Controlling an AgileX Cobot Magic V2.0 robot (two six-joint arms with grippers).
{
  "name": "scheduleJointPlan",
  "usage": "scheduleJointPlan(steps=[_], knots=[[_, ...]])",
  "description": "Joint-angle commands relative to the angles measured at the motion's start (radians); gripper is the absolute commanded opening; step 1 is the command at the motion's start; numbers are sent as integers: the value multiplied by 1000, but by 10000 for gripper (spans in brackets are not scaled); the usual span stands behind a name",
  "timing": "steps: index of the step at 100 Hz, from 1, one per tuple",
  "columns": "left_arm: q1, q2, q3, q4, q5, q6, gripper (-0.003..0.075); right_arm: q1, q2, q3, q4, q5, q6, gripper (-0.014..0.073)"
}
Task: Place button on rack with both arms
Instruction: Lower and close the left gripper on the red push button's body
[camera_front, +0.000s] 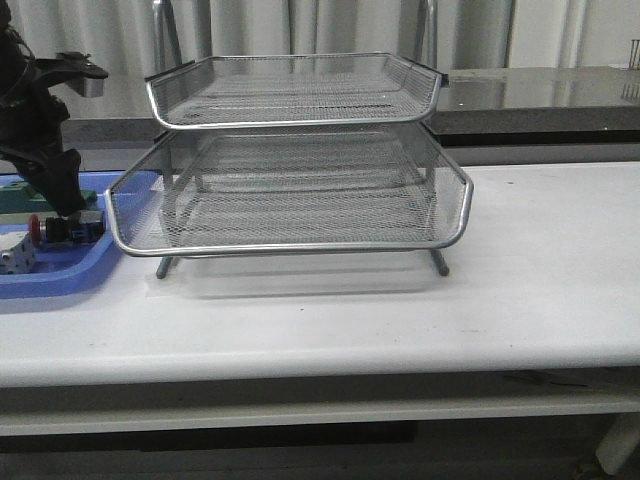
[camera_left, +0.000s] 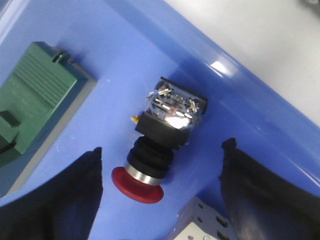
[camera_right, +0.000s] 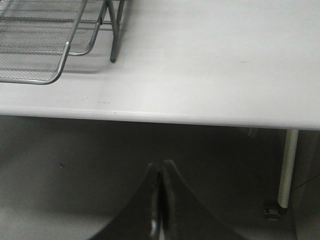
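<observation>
White tabletop (camera_front: 520, 290), pale curtain behind; the rack (camera_front: 290, 190) stands mid-table, the blue tray (camera_front: 130, 190) touching or just beside its left edge. The button (camera_left: 160, 145) lies on its side in the tray, red head toward the left gripper (camera_left: 162, 195), a green block (camera_left: 35, 100) near it, a white block (camera_front: 15, 258) just beside. Left gripper's jaws spread wide, one finger on each side of the button, neither touching. Step in hand looks like the pick: best to close across the black body, not the rounded red cap, which would likely slip. Left arm (camera_front: 40, 130) reaches steeply down into the tray. Right gripper (camera_right: 160, 200) hangs off the table's front edge, jaws pressed together, holding nothing.
</observation>
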Motion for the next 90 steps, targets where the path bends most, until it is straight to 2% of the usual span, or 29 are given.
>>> scheduleJointPlan(steps=[1,47,90], knots=[[-3,-47,-32,-2,-37,3,484,-1,6,-35,-1,-68,1,-71],[-3,15,-37,1,-103,5,484,-1,6,-35,-1,-68,1,-71],[-3,60,-37,1,-109,7,479,-1,6,-35,-1,-68,1,-71]])
